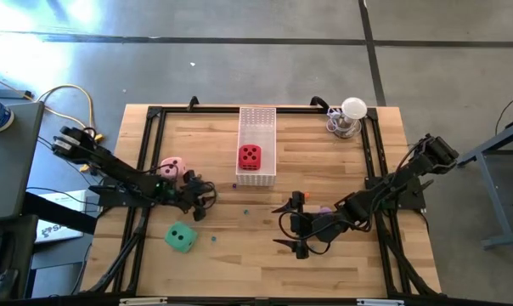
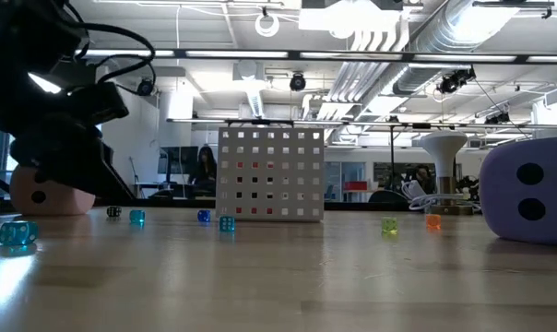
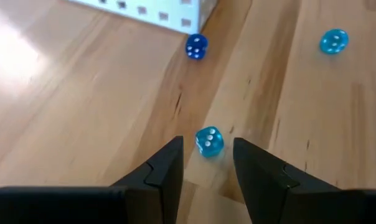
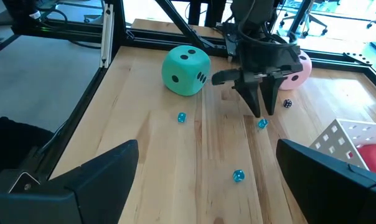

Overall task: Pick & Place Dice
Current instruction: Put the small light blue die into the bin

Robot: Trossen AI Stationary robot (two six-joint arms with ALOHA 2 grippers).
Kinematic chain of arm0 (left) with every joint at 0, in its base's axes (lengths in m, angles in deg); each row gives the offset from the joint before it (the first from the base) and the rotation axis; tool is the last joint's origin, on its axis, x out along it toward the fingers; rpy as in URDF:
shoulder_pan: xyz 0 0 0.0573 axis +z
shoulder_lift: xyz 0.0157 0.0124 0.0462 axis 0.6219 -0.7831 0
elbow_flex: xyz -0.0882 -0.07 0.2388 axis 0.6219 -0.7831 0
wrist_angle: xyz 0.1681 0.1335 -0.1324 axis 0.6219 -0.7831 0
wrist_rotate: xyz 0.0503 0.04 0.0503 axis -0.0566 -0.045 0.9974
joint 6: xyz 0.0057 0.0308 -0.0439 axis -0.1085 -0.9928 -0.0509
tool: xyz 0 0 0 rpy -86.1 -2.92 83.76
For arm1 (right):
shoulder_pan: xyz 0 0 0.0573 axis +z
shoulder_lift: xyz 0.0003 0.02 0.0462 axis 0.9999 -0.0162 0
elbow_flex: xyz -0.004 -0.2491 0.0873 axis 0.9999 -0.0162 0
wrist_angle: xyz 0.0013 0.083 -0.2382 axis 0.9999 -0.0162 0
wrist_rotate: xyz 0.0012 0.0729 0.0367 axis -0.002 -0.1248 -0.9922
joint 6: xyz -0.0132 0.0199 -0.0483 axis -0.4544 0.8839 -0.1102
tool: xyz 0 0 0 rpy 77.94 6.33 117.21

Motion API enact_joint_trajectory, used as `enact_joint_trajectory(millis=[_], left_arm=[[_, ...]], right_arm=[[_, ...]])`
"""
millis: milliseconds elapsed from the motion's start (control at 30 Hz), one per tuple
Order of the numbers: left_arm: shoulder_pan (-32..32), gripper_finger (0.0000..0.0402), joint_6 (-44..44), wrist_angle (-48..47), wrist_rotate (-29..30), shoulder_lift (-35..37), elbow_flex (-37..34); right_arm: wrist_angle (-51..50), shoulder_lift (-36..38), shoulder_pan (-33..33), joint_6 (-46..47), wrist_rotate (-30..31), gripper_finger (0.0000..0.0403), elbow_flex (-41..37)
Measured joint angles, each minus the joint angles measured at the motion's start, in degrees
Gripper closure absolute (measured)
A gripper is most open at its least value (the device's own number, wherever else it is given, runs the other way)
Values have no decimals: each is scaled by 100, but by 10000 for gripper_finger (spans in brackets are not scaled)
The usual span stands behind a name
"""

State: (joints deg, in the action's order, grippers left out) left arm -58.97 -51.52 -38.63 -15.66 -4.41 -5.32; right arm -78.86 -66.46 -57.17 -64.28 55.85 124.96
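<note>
**Left gripper lines up on a small blue die; one big die is in the tray**

The left gripper (image 3: 206,163) is low over the table just beside the pink die (image 1: 172,167), its fingers narrowed but not closed, with a small translucent blue die (image 3: 208,141) sitting just ahead of the gap between the tips. It holds nothing: the little die rests on the wood and neither finger touches it. The right wrist view shows those same fingers pointing down at that die

The right gripper (image 4: 206,180) hangs over the right half of the table with its jaws spread wide and empty; the purple die (image 1: 324,209) lies close beside it, mostly hidden under the arm in the high view

As for progress, the red die (image 1: 250,156) already lies inside the white perforated tray (image 1: 258,117). The green die (image 1: 181,237) is on the table near the front left, the pink die on the left and the purple die on the right, all outside the tray. Several more small dice are scattered over the boards. So, judging by the big cubes, one of four is placed and three are left
</note>
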Motion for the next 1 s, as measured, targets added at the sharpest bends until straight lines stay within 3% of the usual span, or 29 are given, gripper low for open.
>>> enact_joint_trajectory(millis=[600, 1000], left_arm=[[25, 268, 181, 428, -33, -709, 3], [27, 268, 179, 543, -64, -760, 11]], right_arm=[[-5, 0, 0, 0, 0, 31, 0], [-6, 0, 0, 0, 0, 31, 0]])
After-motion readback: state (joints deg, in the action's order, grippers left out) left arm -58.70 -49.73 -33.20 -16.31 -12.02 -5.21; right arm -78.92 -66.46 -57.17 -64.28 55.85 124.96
